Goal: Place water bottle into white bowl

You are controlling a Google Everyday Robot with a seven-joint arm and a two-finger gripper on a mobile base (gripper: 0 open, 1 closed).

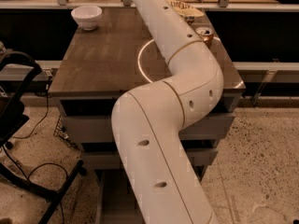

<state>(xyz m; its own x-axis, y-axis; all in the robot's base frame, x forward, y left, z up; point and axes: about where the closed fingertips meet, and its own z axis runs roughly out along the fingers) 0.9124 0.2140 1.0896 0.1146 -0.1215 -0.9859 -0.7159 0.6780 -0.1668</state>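
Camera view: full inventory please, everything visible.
white bowl: 1, white, far left corner of the table top
drink can: 1, gold-brown, right side of the table top, partly behind the arm
snack bag: 1, tan with lettering, far edge of the table top, beside the arm
light ring: 1, white, middle of the table top, partly hidden by the arm
table: 1, dark brown top, drawers below
black frame: 1, black, on the floor left of the table, cables near it
water bottle: none visible
arm: 1, white, from bottom centre up across the table
gripper: past the top edge, not in view
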